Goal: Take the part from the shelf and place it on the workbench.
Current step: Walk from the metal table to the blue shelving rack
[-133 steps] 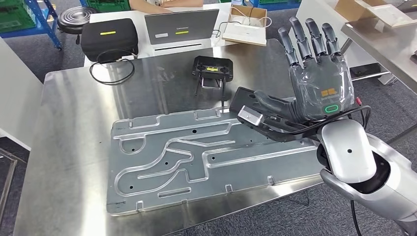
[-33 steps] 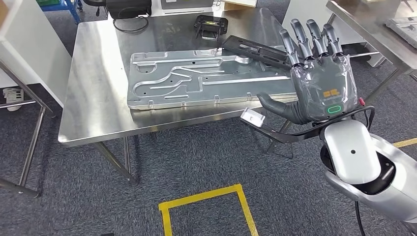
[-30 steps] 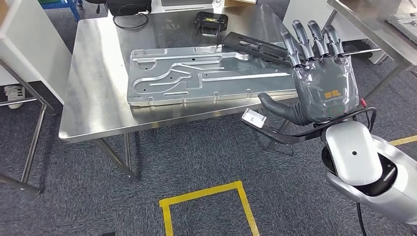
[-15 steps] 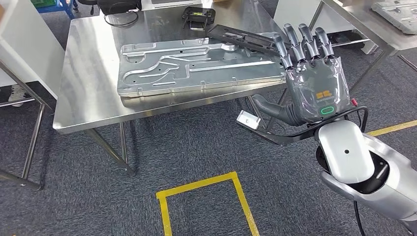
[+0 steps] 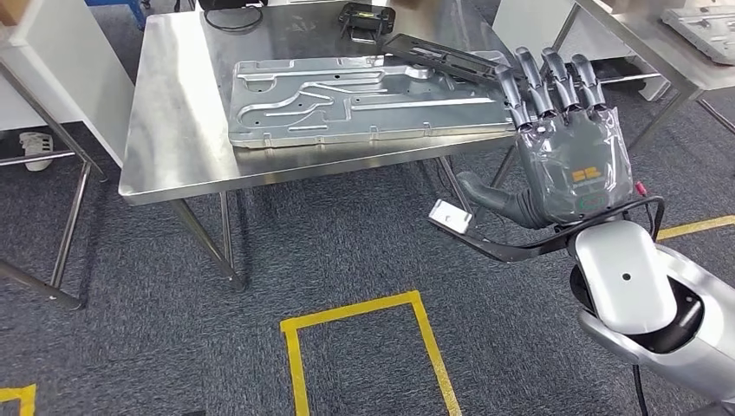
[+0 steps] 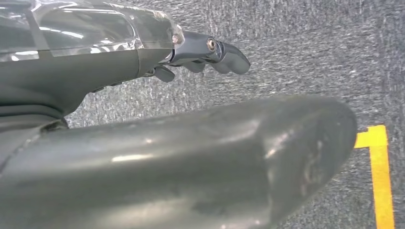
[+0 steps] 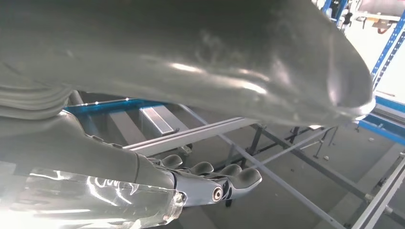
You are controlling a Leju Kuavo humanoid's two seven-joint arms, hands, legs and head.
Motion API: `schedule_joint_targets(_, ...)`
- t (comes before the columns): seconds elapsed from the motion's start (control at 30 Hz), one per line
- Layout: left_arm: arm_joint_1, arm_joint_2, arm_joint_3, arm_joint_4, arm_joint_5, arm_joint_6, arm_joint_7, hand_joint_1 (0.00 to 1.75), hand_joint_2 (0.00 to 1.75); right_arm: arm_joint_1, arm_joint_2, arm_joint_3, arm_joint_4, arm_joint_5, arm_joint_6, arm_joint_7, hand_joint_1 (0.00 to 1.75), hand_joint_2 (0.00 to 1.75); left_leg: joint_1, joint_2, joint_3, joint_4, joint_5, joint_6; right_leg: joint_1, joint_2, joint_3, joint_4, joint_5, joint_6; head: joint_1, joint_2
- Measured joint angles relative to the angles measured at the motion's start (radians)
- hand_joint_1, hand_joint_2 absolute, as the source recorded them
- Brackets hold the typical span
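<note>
In the head view the right hand (image 5: 568,152) stood at the right of the frame, palm away from the camera, fingers straight and apart and pointing toward the top of the frame, thumb stuck out to the left; it held nothing. Its fingertips overlapped the near right corner of the worktop (image 5: 169,147) in the picture, with the hand itself over the grey carpet (image 5: 329,247).

The part (image 5: 364,100), a long flat metal plate with raised channels, lay on the worktop in the upper middle of the frame, its long side along the near edge. A black bracket (image 5: 438,59) lay at its far right end, overlapping it there. A black controller (image 5: 366,17) sat at the top edge of the frame.

Yellow tape (image 5: 364,312) marked a square on the carpet at the bottom centre.

In the left wrist view the left hand (image 6: 200,55) hung over carpet, its fingers curled a little and holding nothing.
</note>
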Motion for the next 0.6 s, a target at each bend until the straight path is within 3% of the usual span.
schedule_joint_targets(0.07, 0.000, -0.002, 0.000, 0.000, -0.001, 0.001, 0.000, 0.00, 0.00, 0.002, -0.004, -0.003, -0.004, 0.000, 0.000, 0.000, 0.00, 0.00, -0.002, 0.001, -0.010, 0.001, 0.012, -0.009, 0.003, 0.003, 0.071, -0.123, 0.020, -0.007, 0.003, 0.000)
schedule_joint_targets(0.13, 0.000, -0.004, 0.000, 0.000, -0.002, 0.001, 0.000, 0.00, 0.00, 0.004, -0.007, -0.007, -0.007, -0.001, 0.000, 0.000, 0.00, 0.00, -0.003, 0.003, -0.018, 0.002, 0.025, -0.019, 0.007, 0.005, 0.082, -0.154, 0.018, -0.016, 0.003, 0.000)
schedule_joint_targets(0.2, 0.000, -0.005, 0.000, 0.000, -0.002, 0.001, 0.000, 0.00, 0.00, 0.006, -0.008, -0.011, -0.009, -0.001, 0.000, 0.000, 0.00, 0.00, -0.003, 0.004, -0.027, 0.009, 0.023, -0.030, 0.006, 0.002, 0.073, -0.157, 0.028, -0.033, 0.000, 0.000)
schedule_joint_targets(0.23, 0.000, -0.005, 0.000, 0.000, -0.002, 0.001, 0.000, 0.00, 0.00, 0.007, -0.008, -0.013, -0.010, -0.001, 0.000, 0.000, 0.00, 0.00, -0.002, 0.004, -0.037, 0.030, 0.001, -0.034, 0.005, 0.000, 0.067, -0.159, 0.036, -0.044, -0.004, 0.000)
schedule_joint_targets(0.3, 0.000, -0.005, 0.000, 0.000, -0.003, 0.001, 0.000, 0.00, 0.00, 0.007, -0.007, -0.016, -0.011, -0.001, 0.000, 0.000, 0.00, 0.00, 0.002, 0.003, -0.072, 0.126, -0.082, -0.042, 0.005, -0.004, 0.051, -0.161, 0.052, -0.058, -0.014, 0.000)
schedule_joint_targets(0.37, 0.000, -0.005, -0.001, 0.000, -0.004, 0.001, 0.000, 0.00, 0.00, 0.008, -0.007, -0.017, -0.012, -0.004, 0.000, 0.000, 0.00, 0.00, 0.004, 0.001, -0.109, 0.252, -0.153, -0.046, 0.009, -0.005, 0.031, -0.159, 0.067, -0.061, -0.021, 0.000)
schedule_joint_targets(0.4, 0.000, -0.005, -0.001, 0.000, -0.005, 0.001, 0.001, 0.00, 0.00, 0.008, -0.006, -0.016, -0.012, -0.006, 0.000, 0.000, 0.00, 0.00, 0.004, 0.001, -0.112, 0.285, -0.159, -0.047, 0.010, -0.006, 0.020, -0.157, 0.074, -0.061, -0.023, 0.000)
schedule_joint_targets(0.43, 0.000, -0.005, -0.001, 0.000, -0.005, 0.001, 0.001, 0.00, 0.00, 0.008, -0.006, -0.017, -0.012, -0.007, 0.000, 0.000, 0.00, 0.00, 0.004, 0.000, -0.098, 0.286, -0.148, -0.045, 0.012, -0.006, 0.008, -0.154, 0.080, -0.060, -0.024, 0.000)
schedule_joint_targets(0.5, 0.000, -0.005, -0.001, 0.000, -0.006, 0.001, 0.002, 0.00, 0.00, 0.008, -0.006, -0.017, -0.012, -0.010, 0.000, 0.000, 0.00, 0.00, 0.003, 0.000, -0.015, 0.180, -0.098, -0.037, 0.014, -0.006, -0.011, -0.143, 0.087, -0.057, -0.025, 0.000)
schedule_joint_targets(0.57, -0.001, -0.004, -0.001, 0.000, -0.007, 0.001, 0.003, 0.00, 0.00, 0.008, -0.007, -0.018, -0.014, -0.010, 0.000, 0.000, 0.00, 0.00, 0.000, -0.002, 0.075, 0.052, -0.088, -0.023, 0.014, -0.008, -0.021, -0.133, 0.091, -0.052, -0.025, 0.000)
schedule_joint_targets(0.6, -0.002, -0.004, -0.001, 0.000, -0.008, 0.001, 0.003, 0.00, 0.00, 0.007, -0.007, -0.019, -0.016, -0.010, 0.000, 0.000, 0.00, 0.00, -0.002, -0.002, 0.098, 0.016, -0.093, -0.018, 0.014, -0.009, -0.023, -0.129, 0.093, -0.048, -0.025, 0.000)
